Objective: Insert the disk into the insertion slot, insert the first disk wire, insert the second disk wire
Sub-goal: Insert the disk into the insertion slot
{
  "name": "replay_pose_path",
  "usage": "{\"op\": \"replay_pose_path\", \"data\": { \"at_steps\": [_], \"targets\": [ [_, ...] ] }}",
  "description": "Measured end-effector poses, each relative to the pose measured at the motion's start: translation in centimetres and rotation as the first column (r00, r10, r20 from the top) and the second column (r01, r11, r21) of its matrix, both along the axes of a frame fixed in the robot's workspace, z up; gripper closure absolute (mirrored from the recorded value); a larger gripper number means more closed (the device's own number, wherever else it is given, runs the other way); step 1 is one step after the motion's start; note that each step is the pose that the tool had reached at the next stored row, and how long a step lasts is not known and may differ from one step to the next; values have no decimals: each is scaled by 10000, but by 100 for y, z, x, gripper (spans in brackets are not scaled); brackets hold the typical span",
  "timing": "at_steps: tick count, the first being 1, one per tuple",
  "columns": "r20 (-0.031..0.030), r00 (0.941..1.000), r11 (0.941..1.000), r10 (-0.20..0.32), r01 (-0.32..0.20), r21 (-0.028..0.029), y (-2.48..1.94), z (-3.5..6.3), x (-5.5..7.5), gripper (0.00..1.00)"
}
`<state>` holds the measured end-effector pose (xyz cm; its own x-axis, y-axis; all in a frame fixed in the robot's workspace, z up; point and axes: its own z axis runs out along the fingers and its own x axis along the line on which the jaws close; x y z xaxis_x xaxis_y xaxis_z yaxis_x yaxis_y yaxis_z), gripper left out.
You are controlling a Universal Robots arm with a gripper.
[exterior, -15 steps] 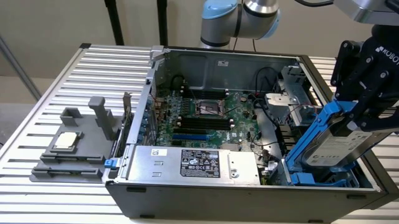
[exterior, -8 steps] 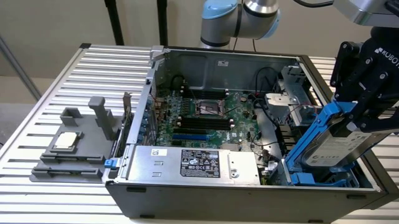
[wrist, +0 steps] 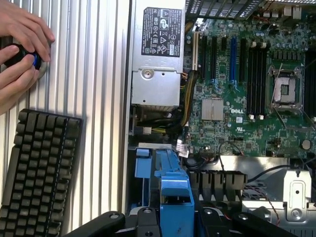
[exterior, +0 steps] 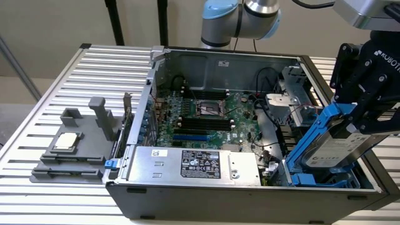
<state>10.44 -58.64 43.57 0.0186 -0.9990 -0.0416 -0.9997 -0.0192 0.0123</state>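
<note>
1. The disk (exterior: 334,147), silver with a white label and framed by its blue carrier (wrist: 173,195), hangs tilted over the corner of the case (exterior: 250,199) at the exterior view's right. Its lower end points down into the case and its upper end leans out over the case wall.
2. The gripper (exterior: 368,115) is clamped on the disk's upper end, with its black fingers pressed against the carrier's sides. The jaws stand at a middling width, filled by the disk.
3. The slot (exterior: 312,180), a cage with blue clips, sits just under the disk's lower end. I cannot tell whether that end is already inside the cage mouth or only at it, because the disk hides the meeting point.
4. The step in hand looks like seating the disk. To do it well, the tilt should come out so that the carrier's sides run parallel with the cage walls, followed by a slow, straight push. A skewed entry would likely jam on the clips.
5. Thin wires (exterior: 305,108) lie near the cage on the side of the motherboard (exterior: 206,110), and they should stay clear of the carrier's path.
6. The power supply box (exterior: 194,164) lies beside the cage, apart from the disk.
7. Farther out, a grey stand (exterior: 75,150) rests on the slatted table (exterior: 112,61). A person's hands (wrist: 22,29) and a keyboard (wrist: 39,173) are well apart from the work.
</note>
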Motion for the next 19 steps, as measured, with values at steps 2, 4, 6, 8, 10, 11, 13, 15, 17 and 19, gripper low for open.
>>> {"op": "replay_pose_path", "data": {
  "at_steps": [2, 4, 6, 8, 10, 11, 13, 15, 17, 19],
  "targets": [
    [4, 10000, 10000, 13, -13, 7, 0, -6, 0, 68],
    [7, 10000, 10000, 25, -25, 14, -1, -12, 0, 68],
    [10, 10000, 10000, 36, -36, 22, -2, -17, 0, 66],
    [10, 10000, 10000, 47, -47, 26, -3, -20, 0, 60],
    [10, 10000, 10000, 57, -57, 31, -3, -22, 0, 60],
    [10, 10000, 10000, 62, -62, 34, -3, -24, 0, 60],
    [10, 10000, 10000, 70, -70, 37, -3, -25, 0, 60],
    [10, 10000, 10000, 78, -78, 41, -3, -27, 0, 60],
    [10, 10000, 10000, 84, -84, 42, -3, -28, 0, 60],
    [10, 10000, 9999, 92, -92, 43, -3, -31, 1, 60]
  ]
}}
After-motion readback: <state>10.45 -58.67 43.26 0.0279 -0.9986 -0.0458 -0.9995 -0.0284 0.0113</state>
